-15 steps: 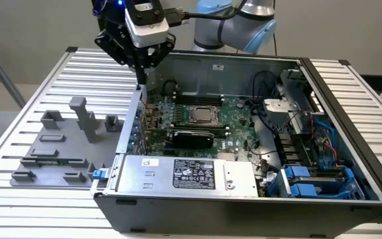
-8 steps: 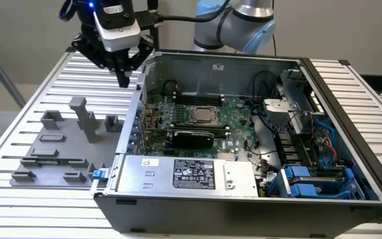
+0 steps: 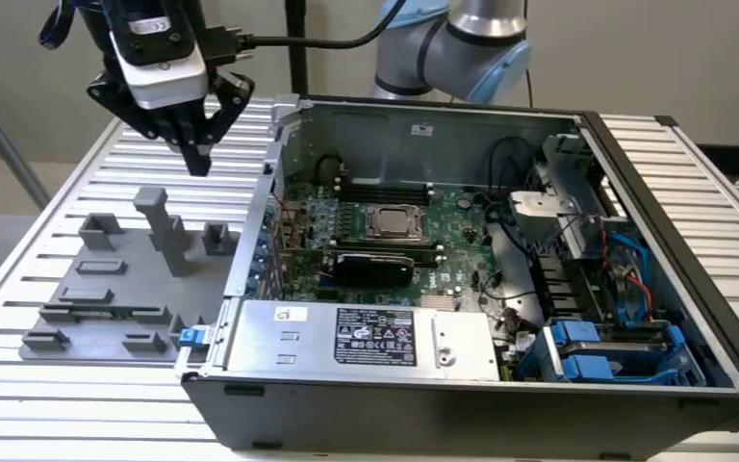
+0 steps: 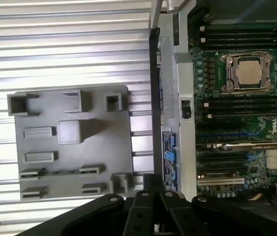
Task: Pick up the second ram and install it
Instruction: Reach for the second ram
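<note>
Tool [image 3: 197, 160] clenched, fingertips met in a point w/ nothing seen between them, hanging above the rear of the grey fixture tray [image 3: 139, 289] on the ribbed desk [image 3: 88, 404]. Second ram [image 3: 103, 311]: thin green stick seated on edge in holders near the tray's front, long axis level w/ desk, running approx. exterior view's left–right, well apart from tool; chip detail too small to tell. At exterior view's right, open PC case [image 3: 472, 423] w/ motherboard [image 3: 460, 217], CPU socket [image 3: 398, 223] & black memory slots [image 3: 383, 191].
</note>
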